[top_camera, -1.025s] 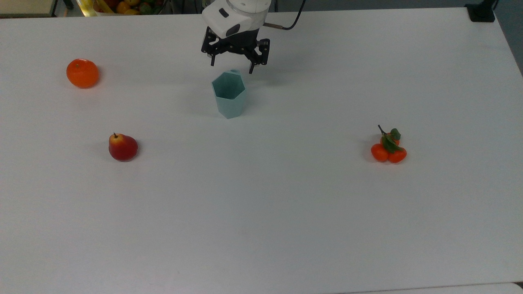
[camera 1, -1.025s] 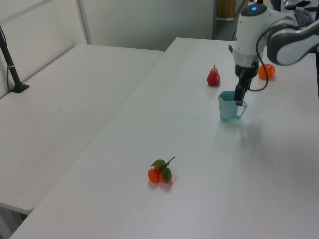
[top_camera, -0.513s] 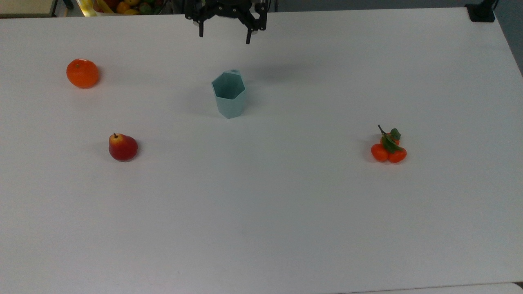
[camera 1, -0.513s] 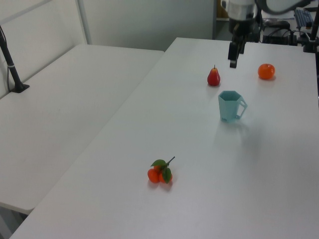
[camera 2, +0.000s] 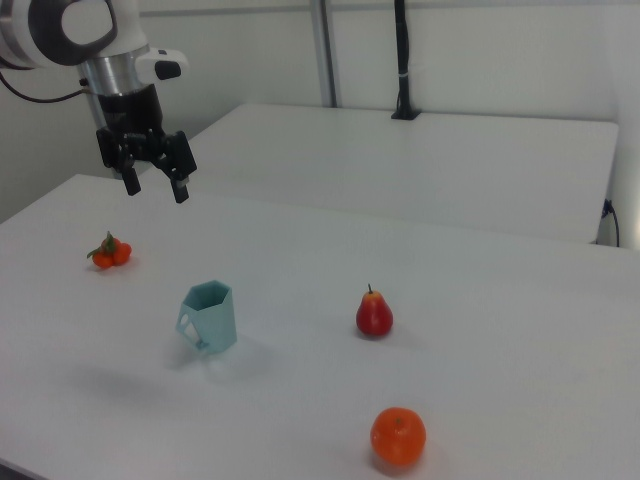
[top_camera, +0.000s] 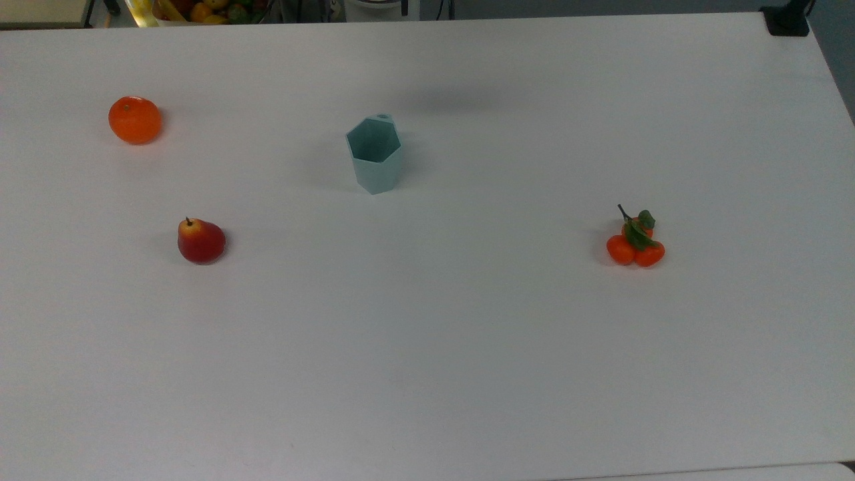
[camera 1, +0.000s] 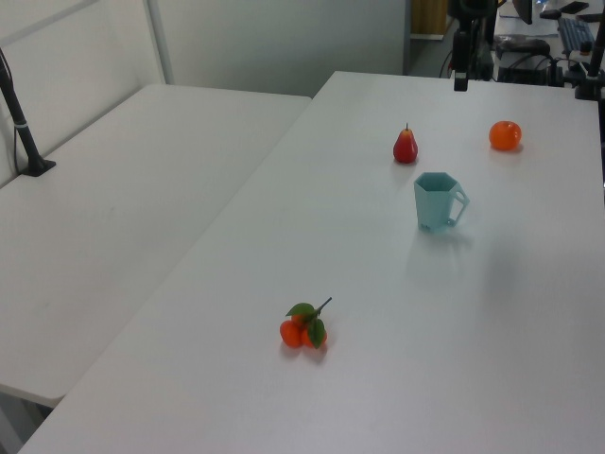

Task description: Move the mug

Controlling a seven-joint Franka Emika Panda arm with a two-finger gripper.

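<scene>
Mug: the pale teal faceted mug (top_camera: 375, 155) is being seen upright on the white surface (top_camera: 467, 347), its hexagonal mouth open upward; in the top view it is standing nearer the surface's far edge than its near edge, roughly midway between the top view's left and right edges, with the handle tab turned toward the far edge.
Mug in other views: it (camera 1: 438, 200) is being shown in the left view with the handle toward the left view's right; in the right view it (camera 2: 209, 317) is being shown with the handle toward the right view's left.
Gripper: the gripper (camera 2: 153, 184) is being held in the air, well apart from the mug and higher than it, pointing downward.
Jaws: they are being held spread wide, with nothing between them.
Orange: an orange (top_camera: 135, 119) is being seen near the far left corner of the surface in the top view.
Pear: a red pear (top_camera: 200, 241) is lying closer to the near edge than the orange, toward the top view's left of the mug.
Small fruits: a cluster of small orange fruits with leaves (top_camera: 635, 242) is lying toward the right edge in the top view, well apart from the mug.
</scene>
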